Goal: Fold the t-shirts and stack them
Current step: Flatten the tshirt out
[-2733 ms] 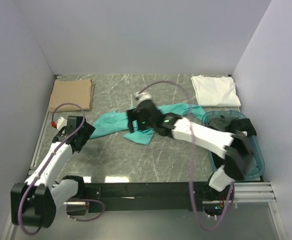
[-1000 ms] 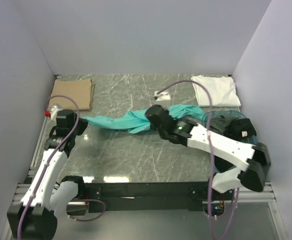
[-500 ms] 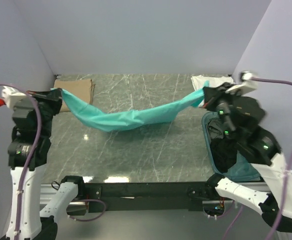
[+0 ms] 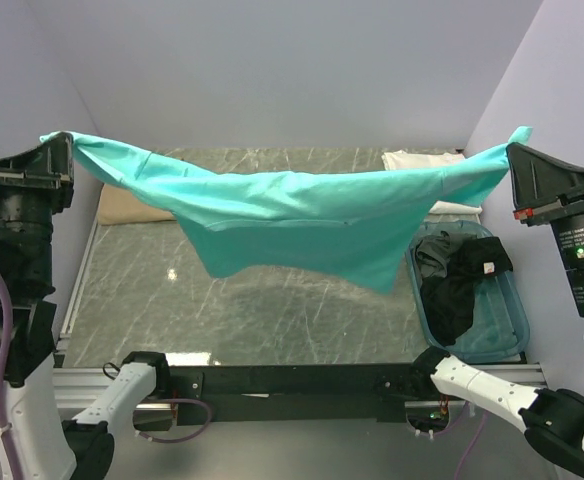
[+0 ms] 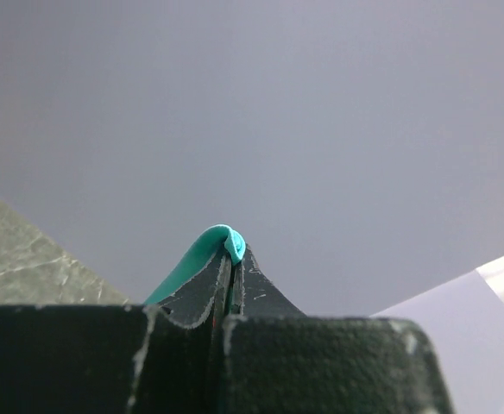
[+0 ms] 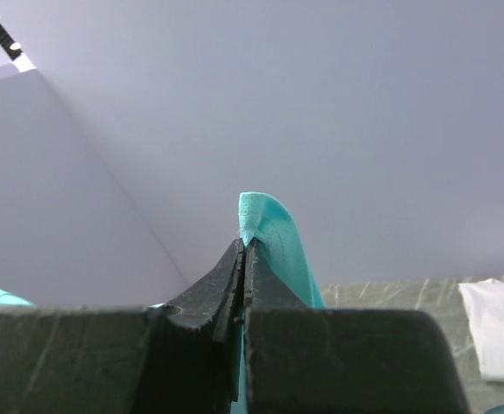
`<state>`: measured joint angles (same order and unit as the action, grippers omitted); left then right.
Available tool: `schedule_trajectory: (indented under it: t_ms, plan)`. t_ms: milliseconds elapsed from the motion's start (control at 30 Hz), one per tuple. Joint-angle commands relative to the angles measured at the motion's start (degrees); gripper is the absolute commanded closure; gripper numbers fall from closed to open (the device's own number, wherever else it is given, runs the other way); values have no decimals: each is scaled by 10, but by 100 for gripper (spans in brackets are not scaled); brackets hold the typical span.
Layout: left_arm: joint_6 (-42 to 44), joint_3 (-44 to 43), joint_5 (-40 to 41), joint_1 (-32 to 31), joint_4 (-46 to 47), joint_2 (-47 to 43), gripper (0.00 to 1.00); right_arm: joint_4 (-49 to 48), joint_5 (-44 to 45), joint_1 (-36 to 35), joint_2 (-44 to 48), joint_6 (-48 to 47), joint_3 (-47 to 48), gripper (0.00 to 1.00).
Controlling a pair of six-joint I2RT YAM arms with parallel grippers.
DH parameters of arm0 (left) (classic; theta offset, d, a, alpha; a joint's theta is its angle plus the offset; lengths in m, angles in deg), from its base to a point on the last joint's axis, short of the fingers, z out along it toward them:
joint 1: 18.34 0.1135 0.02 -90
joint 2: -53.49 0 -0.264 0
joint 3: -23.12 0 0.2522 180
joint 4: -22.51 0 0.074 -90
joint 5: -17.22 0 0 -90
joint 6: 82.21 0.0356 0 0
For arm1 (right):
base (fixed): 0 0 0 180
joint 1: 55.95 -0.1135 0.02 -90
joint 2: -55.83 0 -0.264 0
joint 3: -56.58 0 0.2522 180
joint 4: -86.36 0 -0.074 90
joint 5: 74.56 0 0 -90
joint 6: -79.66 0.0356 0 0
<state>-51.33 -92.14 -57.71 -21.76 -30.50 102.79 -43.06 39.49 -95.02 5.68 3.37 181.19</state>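
Teal t-shirt (image 4: pixel 302 225) lifted higher, left and right jaws clamping corners, spread seen only overhead

Teal t-shirt (image 4: pixel 302 215) hangs stretched aloft; tan tee (image 4: pixel 122 212), white tee (image 4: pixel 412 159) lie folded behind; dark tees (image 4: pixel 457 285) seemingly crumpled.

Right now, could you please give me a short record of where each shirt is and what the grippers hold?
teal t-shirt: held above the table, stretched between both grippers
left gripper: shut on one end
right gripper: shut on the other end
tan t-shirt: table, far left
white t-shirt: table, far right
dark t-shirts: heaped in tub
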Motion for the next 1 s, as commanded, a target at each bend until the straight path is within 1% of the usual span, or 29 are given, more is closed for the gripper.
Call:
schedule_trajectory:
  t_ms: [0,33,100,133,167,200,233,267,300,333,367,400,433,467,500,533,567,600,633,667,700,733,767,800,833,867,900,933,967]
  plan:
    - [29,-20,-29,1,31,47,99,-2,16,3,-40,-40,-3,100]
    - [31,-19,-42,1,43,69,99,-8,23,2,-43,-44,-7,100]
    - [34,-21,-39,0,50,94,99,-33,59,2,-61,-64,-22,100]
    - [37,-22,-37,1,64,120,99,-42,75,3,-68,-72,-29,100]
    - [41,-25,-36,1,69,134,99,-49,100,13,-88,-79,-39,100]
    - [50,-34,-35,1,73,150,99,-60,100,25,-100,-89,-41,100]
    - [58,-40,-34,1,79,184,99,-64,90,39,-112,-90,-42,100]
    - [65,-55,-35,1,90,203,99,-67,37,84,-135,-79,-45,100]
    - [77,-69,-38,3,90,246,99,-75,8,105,-148,-74,-42,100]
    - [83,-88,-56,8,87,269,99,-80,-20,122,-175,-69,-36,100]
    - [89,-135,-67,10,80,292,99,-86,-36,151,-191,-63,-28,100]
    - [98,-166,-74,14,71,338,99,-88,-68,161,-208,-62,-13,100]
    - [102,-199,-79,17,60,361,99,-83,-79,172,-242,-59,28,100]
    - [108,-273,-93,20,32,384,99,-75,-91,181,-259,-54,55,100]
    - [109,-309,-100,23,21,422,99,-57,-118,198,-274,-51,80,100]
    - [110,-339,-105,30,12,436,99,-48,-127,204,-297,-48,126,100]
    - [109,-372,-119,32,7,446,99,-38,-136,211,-307,-44,148,100]
    - [106,-371,-124,46,12,443,99,-20,-140,222,-311,-44,163,100]
    - [105,-359,-128,50,22,433,99,-11,-143,224,-313,-46,176,100]
    - [103,-310,-129,52,34,419,99,-4,-143,225,-311,-47,175,100]
    - [102,-279,-127,53,56,384,99,6,-143,228,-303,-45,165,100]
    - [103,-250,-125,54,61,368,99,5,-143,232,-280,-42,123,100]
    - [106,-199,-123,54,65,351,99,1,-144,234,-265,-39,94,100]
    - [106,-180,-110,54,62,322,99,-13,-145,236,-248,-35,63,100]
    - [105,-158,-100,54,52,309,99,-17,-147,243,-218,-31,5,100]
    - [108,-113,-94,53,48,296,99,-17,-153,246,-202,-19,-23,100]
    - [106,-87,-88,54,42,270,99,-11,-159,249,-189,-13,-49,100]
    - [103,-60,-78,54,24,256,99,-8,-162,253,-160,-7,-108,100]
    - [101,5,-79,54,17,243,99,-10,-167,253,-145,7,-142,100]
